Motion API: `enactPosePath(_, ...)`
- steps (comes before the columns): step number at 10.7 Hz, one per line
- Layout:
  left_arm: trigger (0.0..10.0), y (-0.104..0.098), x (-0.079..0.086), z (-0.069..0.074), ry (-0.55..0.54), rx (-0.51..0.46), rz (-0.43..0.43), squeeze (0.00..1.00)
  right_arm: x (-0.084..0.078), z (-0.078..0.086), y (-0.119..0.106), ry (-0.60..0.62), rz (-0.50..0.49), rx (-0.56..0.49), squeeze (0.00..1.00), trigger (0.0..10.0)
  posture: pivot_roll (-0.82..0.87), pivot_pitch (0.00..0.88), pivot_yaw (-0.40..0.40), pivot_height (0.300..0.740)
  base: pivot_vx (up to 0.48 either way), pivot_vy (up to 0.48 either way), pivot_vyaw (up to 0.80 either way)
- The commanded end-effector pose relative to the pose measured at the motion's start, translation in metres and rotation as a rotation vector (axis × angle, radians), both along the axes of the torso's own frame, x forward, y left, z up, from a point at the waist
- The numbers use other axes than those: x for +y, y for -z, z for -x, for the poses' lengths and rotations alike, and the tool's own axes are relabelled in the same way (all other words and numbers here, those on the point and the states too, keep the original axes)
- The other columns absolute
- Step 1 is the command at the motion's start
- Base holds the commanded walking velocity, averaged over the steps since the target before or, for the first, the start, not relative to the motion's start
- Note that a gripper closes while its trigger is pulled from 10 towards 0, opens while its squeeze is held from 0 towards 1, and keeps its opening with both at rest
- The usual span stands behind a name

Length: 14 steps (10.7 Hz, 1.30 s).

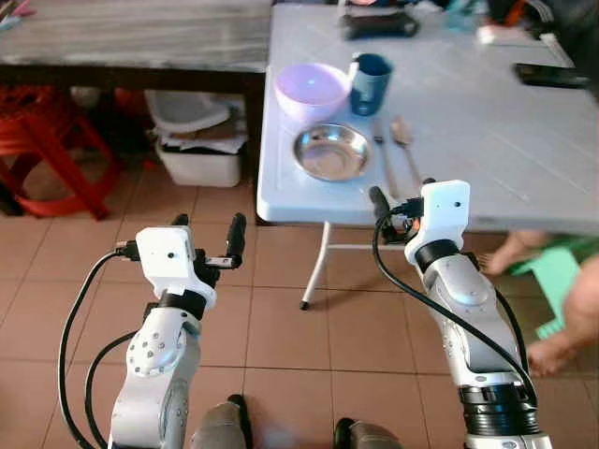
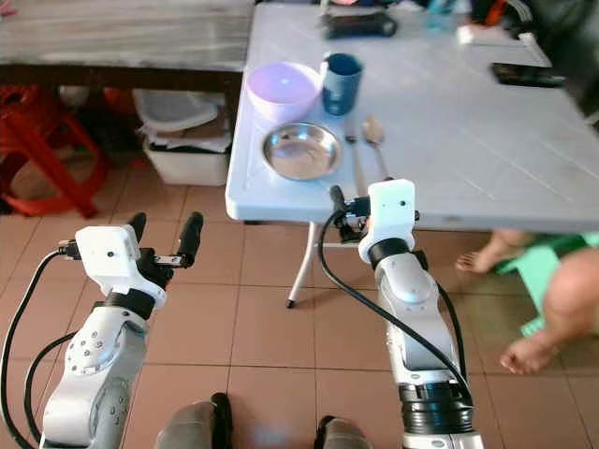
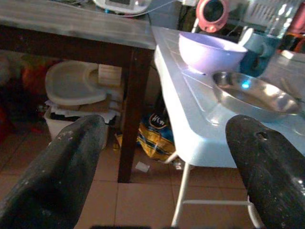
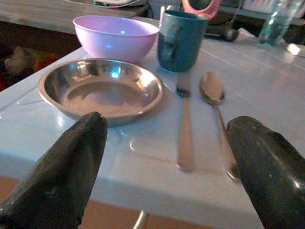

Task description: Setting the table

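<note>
- Left gripper (image 1: 208,236): held out over the tiled floor (image 1: 281,327), short of the counter (image 1: 487,140) edge, fingers spread wide, nothing in them. Moving, not parked.
- Wooden table (image 1: 131,37) stands to the left of the counter w/ a red stool (image 1: 47,159) and a white bin (image 1: 197,150) under it; prob. not part of the job.
- Purple bowl (image 1: 312,91): near counter's front-left corner, just behind the steel plate (image 1: 330,152).
- Blue cup (image 1: 370,82): just right of the bowl, behind the cutlery.
- Fork (image 4: 183,124) and spoon (image 4: 217,109): side by side right of the plate, handles toward the robot, i.e. a normal place setting. Setting looks about complete.
- Right gripper (image 1: 402,192): at the counter's front edge, lined up w/ the cutlery, fingers wide apart, holding nothing.
- A person's bare legs and feet (image 1: 552,309) by a green stool (image 1: 557,276) at far right, so arm swings need care.
</note>
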<state>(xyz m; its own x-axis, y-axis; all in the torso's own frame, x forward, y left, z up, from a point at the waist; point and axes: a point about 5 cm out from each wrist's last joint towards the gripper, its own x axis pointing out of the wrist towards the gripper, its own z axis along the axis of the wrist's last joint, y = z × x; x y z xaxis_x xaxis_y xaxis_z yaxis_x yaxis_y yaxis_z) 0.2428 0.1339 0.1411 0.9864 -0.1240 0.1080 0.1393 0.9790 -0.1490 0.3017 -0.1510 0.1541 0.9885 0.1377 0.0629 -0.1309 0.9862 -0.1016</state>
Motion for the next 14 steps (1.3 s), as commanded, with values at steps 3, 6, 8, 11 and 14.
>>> enactPosePath(3,10.0,-0.003,-0.003,0.000,0.013,-0.015,-0.007,0.00,0.005,-0.001,-0.011,-0.047,-0.003,-0.048,0.00,10.0,0.03,0.170,-0.021,0.740,0.331,0.000,0.00)
enactPosePath(6,10.0,-0.005,-0.002,-0.001,0.012,-0.022,-0.014,0.00,0.008,-0.003,-0.015,-0.063,0.008,-0.069,0.00,10.0,0.04,0.168,-0.024,0.740,0.333,0.000,0.00)
enactPosePath(8,10.0,-0.006,-0.002,-0.001,0.019,-0.031,-0.022,0.00,0.010,-0.004,-0.017,-0.065,0.014,-0.081,0.00,10.0,0.04,0.170,-0.019,0.740,0.317,0.000,0.00)
enactPosePath(11,10.0,-0.008,0.000,-0.002,0.013,-0.032,-0.023,0.00,0.011,-0.007,-0.020,-0.051,0.012,-0.096,0.00,10.0,0.05,0.185,-0.016,0.740,0.477,0.000,0.00)
enactPosePath(14,10.0,-0.011,0.001,0.000,-0.010,-0.049,-0.019,0.00,0.011,-0.007,-0.020,-0.037,0.025,-0.103,0.00,10.0,0.05,0.186,-0.016,0.740,0.320,0.000,0.00)
